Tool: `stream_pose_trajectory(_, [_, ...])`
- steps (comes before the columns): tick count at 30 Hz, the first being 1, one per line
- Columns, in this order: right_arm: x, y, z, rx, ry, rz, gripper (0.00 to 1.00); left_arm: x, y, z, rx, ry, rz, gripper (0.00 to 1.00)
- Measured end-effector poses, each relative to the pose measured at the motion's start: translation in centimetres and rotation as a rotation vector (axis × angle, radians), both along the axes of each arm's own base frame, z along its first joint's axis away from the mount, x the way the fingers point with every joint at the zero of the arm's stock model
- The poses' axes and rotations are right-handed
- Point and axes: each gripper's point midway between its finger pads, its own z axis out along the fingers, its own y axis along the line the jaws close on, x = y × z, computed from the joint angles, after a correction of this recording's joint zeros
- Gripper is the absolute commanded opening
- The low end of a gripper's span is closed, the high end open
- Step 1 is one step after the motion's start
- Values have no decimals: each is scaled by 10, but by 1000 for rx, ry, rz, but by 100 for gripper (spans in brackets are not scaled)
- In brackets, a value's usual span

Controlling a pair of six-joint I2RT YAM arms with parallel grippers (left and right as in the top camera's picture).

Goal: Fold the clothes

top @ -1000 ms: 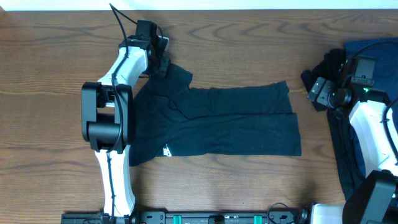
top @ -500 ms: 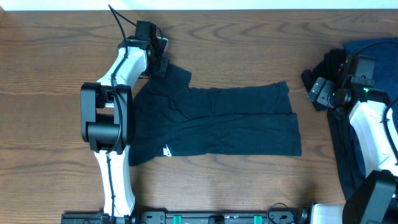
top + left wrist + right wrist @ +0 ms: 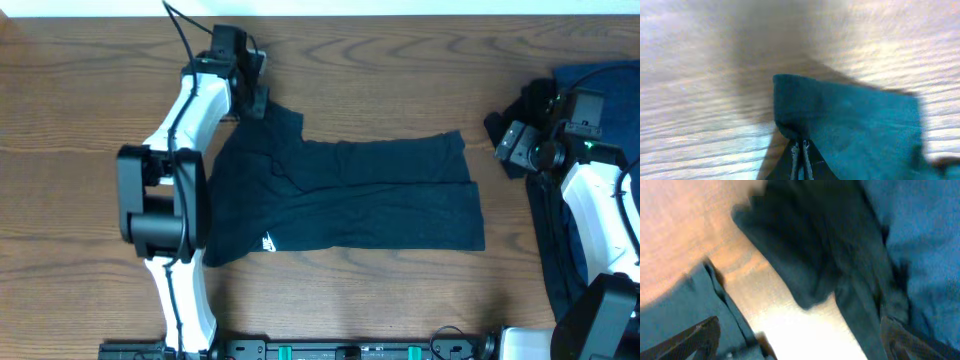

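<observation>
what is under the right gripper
A heap of dark garments, black beside navy blue, on the wooden table. The right arm covers part of it, so the number of pieces cannot be seen.

The T-shirt (image 3: 350,195) lies flat on the table (image 3: 420,70), roughly at its middle, with the hem to the right and the shoulders to the left. At the T-shirt's far left corner the left gripper (image 3: 259,103) holds the far sleeve (image 3: 285,120) up off the table. The left arm (image 3: 165,200) runs along the T-shirt's left edge. The logo (image 3: 268,242) is by its near left corner. Right of the T-shirt, apart from its hem, a heap of other clothes (image 3: 600,80) lies at the table's right edge. The right gripper (image 3: 505,150) hangs over the heap's left edge, perhaps not touching it; the close view is too blurred to tell.
</observation>
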Motion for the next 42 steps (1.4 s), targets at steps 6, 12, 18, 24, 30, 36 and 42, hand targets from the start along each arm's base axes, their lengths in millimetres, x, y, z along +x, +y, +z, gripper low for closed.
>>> stream_pose_trajectory(6, [-1, 25, -3, 112, 8, 95, 99, 2, 0, 21, -9, -43, 9, 6])
stream_pose_trajectory(12, [-2, 64, -1, 214, -9, 343, 93, 2, 0, 21, -19, -38, 32, 6])
stream_pose_trajectory(18, [11, 91, 0, 160, -38, 473, 82, 2, 0, 20, -20, -37, 34, 6])
stream_pose_trajectory(24, [22, 97, -28, 134, 8, 508, 67, 1, 0, 20, -19, -31, 34, 6])
stream_pose_trajectory(30, [36, 95, -63, 139, 134, 515, 70, 1, 0, 20, -19, -31, 34, 6])
stream_pose_trajectory(36, [69, 96, -67, 86, 208, 536, 71, 0, 0, 19, -19, -28, 34, 6])
stream_pose_trajectory(42, [75, 103, -79, 69, 238, 556, 68, -1, 0, 19, -18, -24, 34, 6])
